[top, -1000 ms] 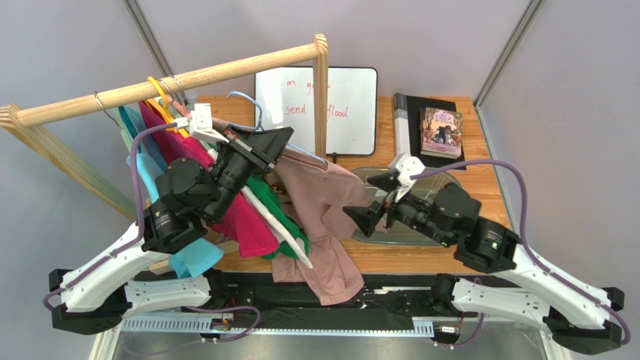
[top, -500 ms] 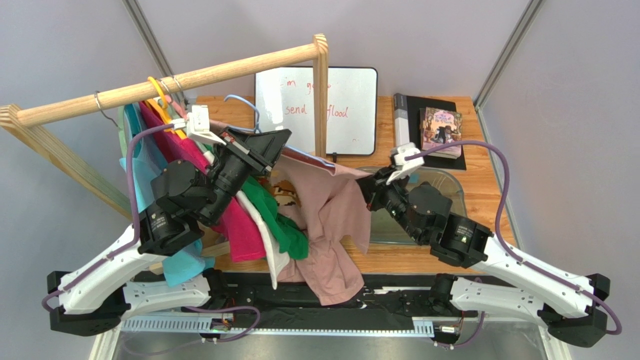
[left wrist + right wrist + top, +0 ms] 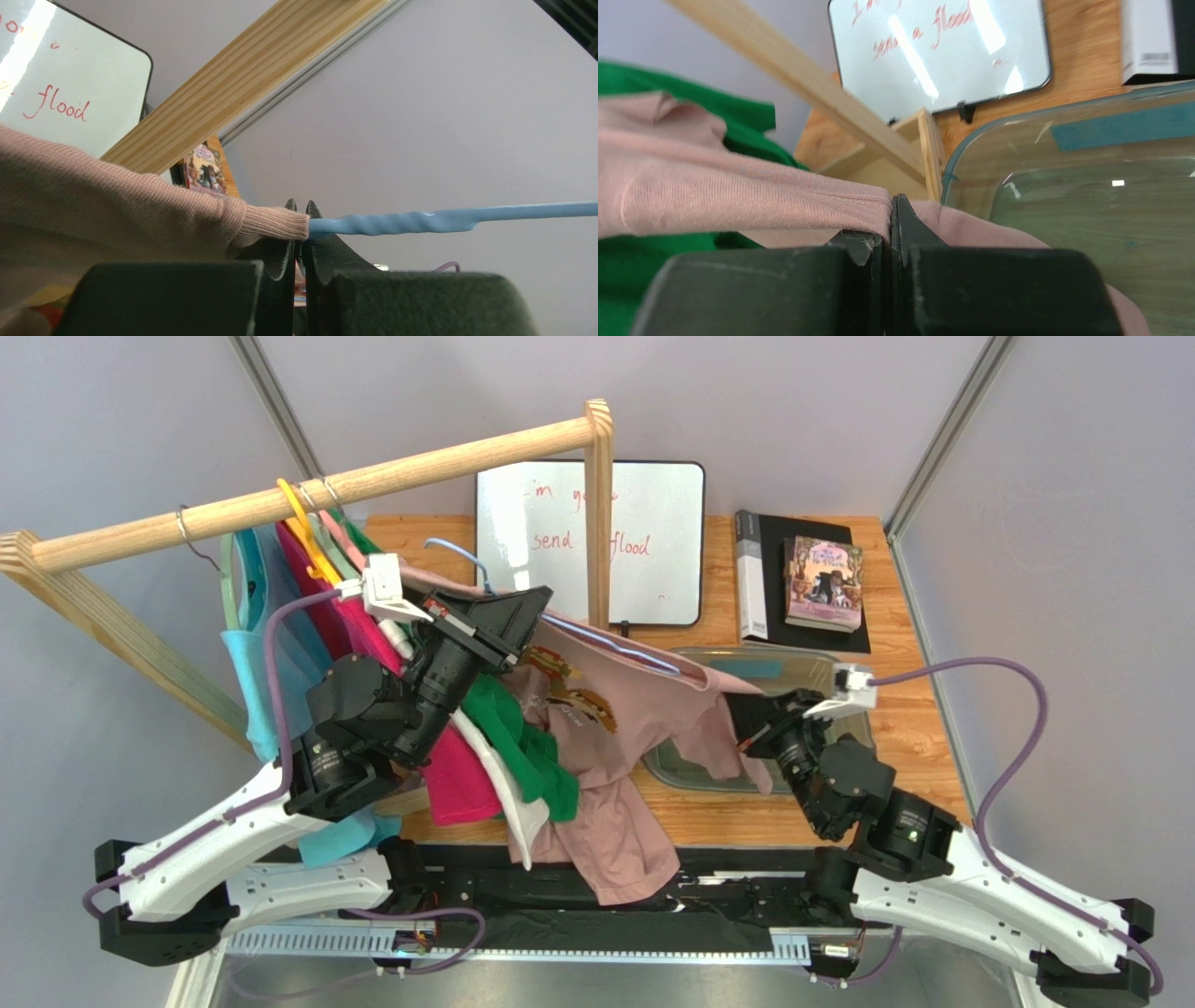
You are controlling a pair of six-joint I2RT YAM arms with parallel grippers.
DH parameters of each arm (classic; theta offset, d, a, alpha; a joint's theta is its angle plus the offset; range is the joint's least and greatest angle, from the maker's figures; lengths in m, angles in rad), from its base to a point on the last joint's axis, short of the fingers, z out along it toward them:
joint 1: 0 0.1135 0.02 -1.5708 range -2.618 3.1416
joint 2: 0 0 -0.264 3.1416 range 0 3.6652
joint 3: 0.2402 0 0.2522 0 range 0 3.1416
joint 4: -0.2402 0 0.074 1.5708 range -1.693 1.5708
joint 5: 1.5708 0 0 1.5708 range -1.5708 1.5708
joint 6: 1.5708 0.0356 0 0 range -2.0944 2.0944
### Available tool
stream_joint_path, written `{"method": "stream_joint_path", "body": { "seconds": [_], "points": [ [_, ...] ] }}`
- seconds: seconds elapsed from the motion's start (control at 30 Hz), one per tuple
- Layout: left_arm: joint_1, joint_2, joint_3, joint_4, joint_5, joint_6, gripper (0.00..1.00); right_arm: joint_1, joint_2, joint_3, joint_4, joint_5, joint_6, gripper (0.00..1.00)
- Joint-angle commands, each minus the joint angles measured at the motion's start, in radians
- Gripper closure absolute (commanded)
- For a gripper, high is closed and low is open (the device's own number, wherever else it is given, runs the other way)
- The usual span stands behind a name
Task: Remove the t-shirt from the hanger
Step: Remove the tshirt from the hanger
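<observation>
The right gripper [image 3: 891, 213], at lower centre of its frame, is pinching the pink t-shirt [image 3: 724, 199] with jaws fully closed; the left gripper [image 3: 300, 213] is clamping tight on the blue hanger [image 3: 421, 222].

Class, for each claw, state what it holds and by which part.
Left claw: blue hanger, at its twisted neck beside the collar of the pink t-shirt. Right claw: that t-shirt, by a stitched edge.

A robot lab booth: plain grey panels [image 3: 842, 406], aluminium posts [image 3: 943, 437], bench-bolted arms [image 3: 197, 847].
</observation>
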Motion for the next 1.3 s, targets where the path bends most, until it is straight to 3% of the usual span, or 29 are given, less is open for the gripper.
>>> {"method": "stream_joint_path", "body": {
  "seconds": [0.0, 0.3, 0.37, 0.43, 0.6, 0.63, 0.7, 0.73, 0.83, 0.93, 1.1, 1.27],
  "points": [
    [0.016, -0.017, 0.105, 0.084, -0.033, 0.035, 1.00, -0.016, 0.013, -0.061, 0.101, -0.255, -0.201, 1.00],
    [0.016, 0.046, 0.159, -0.062, 0.065, -0.038, 1.00, -0.016, 0.190, 0.057, 0.043, -0.591, -0.313, 1.00],
    [0.016, 0.052, 0.169, -0.093, 0.067, -0.032, 1.00, -0.016, 0.215, 0.099, -0.007, -0.628, -0.319, 0.91],
    [0.016, 0.064, 0.173, -0.113, 0.071, -0.026, 1.00, -0.016, 0.226, 0.123, -0.047, -0.654, -0.328, 0.90],
    [0.016, 0.105, 0.224, -0.166, 0.103, 0.018, 1.00, -0.016, 0.136, 0.110, -0.012, -0.796, -0.314, 0.70],
    [0.016, 0.115, 0.236, -0.177, 0.108, 0.037, 1.00, -0.016, 0.122, 0.108, -0.002, -0.888, -0.322, 0.54],
    [0.016, 0.144, 0.288, -0.227, 0.128, 0.054, 1.00, -0.016, 0.089, 0.123, -0.030, -0.936, -0.342, 0.40],
    [0.016, 0.155, 0.303, -0.243, 0.137, 0.070, 1.00, -0.016, 0.054, 0.132, -0.063, -0.911, -0.362, 0.30],
    [0.016, 0.185, 0.349, -0.288, 0.180, 0.092, 1.00, -0.014, -0.016, 0.159, -0.182, -0.751, -0.397, 0.18],
    [0.016, 0.194, 0.350, -0.294, 0.235, 0.095, 1.00, -0.014, -0.035, 0.191, -0.164, -0.755, -0.428, 0.15],
    [0.017, 0.219, 0.350, -0.314, 0.332, 0.065, 1.00, -0.016, 0.086, 0.287, -0.123, -0.791, -0.475, 0.16],
    [0.017, 0.247, 0.330, -0.298, 0.426, 0.025, 1.00, -0.016, 0.201, 0.341, -0.037, -0.806, -0.500, 0.28]
  ]
}}
